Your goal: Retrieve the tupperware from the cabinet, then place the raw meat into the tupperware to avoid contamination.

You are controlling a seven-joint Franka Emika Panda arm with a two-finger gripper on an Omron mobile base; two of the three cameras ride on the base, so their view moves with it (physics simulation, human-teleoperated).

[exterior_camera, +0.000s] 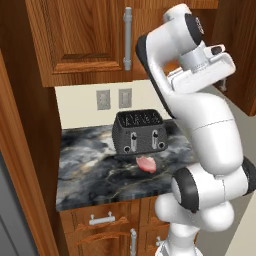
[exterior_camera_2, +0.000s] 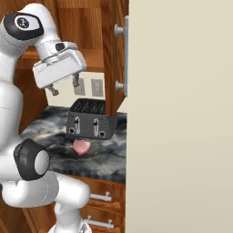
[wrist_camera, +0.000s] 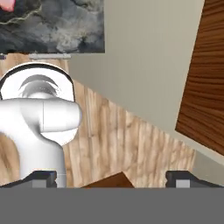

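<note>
Tupperware not visible, cabinet's right door open, retrieval step not begun.
Cabinet hangs above the marble counter, right door open, with a long bar handle; the container is presumably inside. Raw meat lies on the counter just in front of the toaster. Gripper hangs at cabinet height, jaws spread wide, empty, pointing downward. To do this well: turn the hand toward the cabinet's opening, reach in, straddle the container, close firmly, draw it out, keep the elbow clear of the toaster.
</note>
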